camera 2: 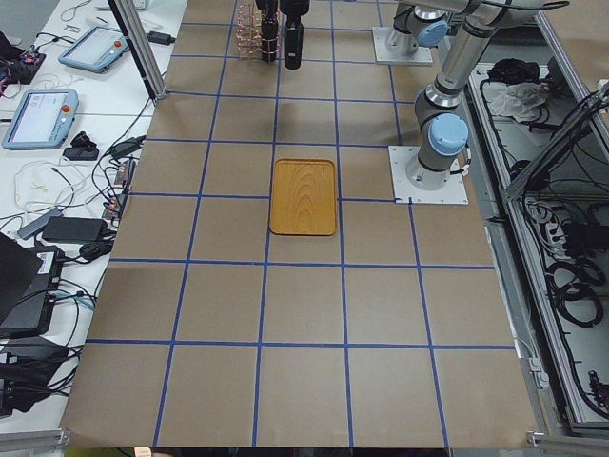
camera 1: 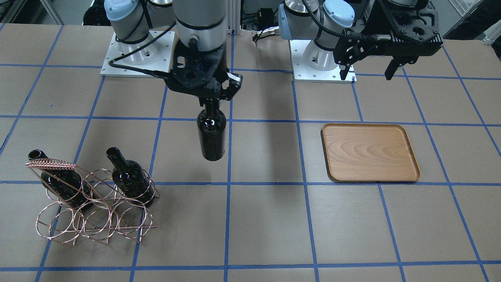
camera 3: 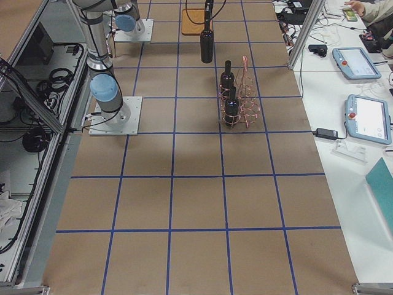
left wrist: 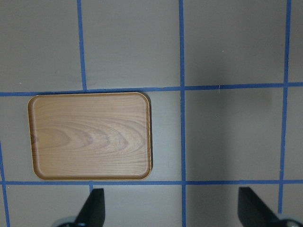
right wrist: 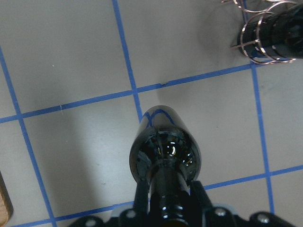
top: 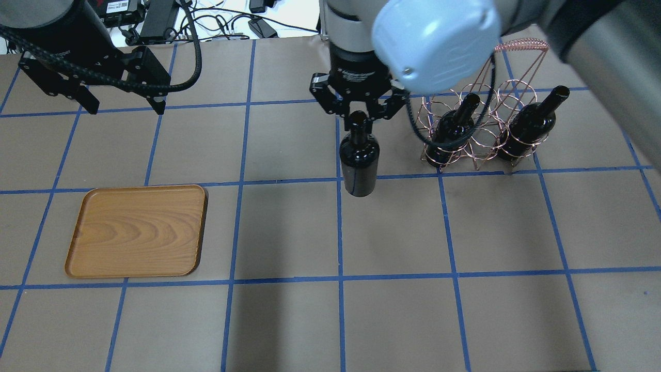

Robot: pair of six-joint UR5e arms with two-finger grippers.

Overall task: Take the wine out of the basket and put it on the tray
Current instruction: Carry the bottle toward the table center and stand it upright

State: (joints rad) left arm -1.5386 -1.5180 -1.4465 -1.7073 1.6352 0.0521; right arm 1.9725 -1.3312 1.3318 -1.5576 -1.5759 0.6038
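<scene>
Black right fingers [right wrist: 200,197] grip the wine [right wrist: 165,142] neck; left fingers [left wrist: 93,208] gape.

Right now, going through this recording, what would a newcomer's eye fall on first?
A dark wine bottle hangs upright by its neck from the right gripper, over the table's middle, between basket and tray. The copper wire basket on the robot's right holds two more bottles. The wooden tray on its left lies bare, near the open left gripper.
</scene>
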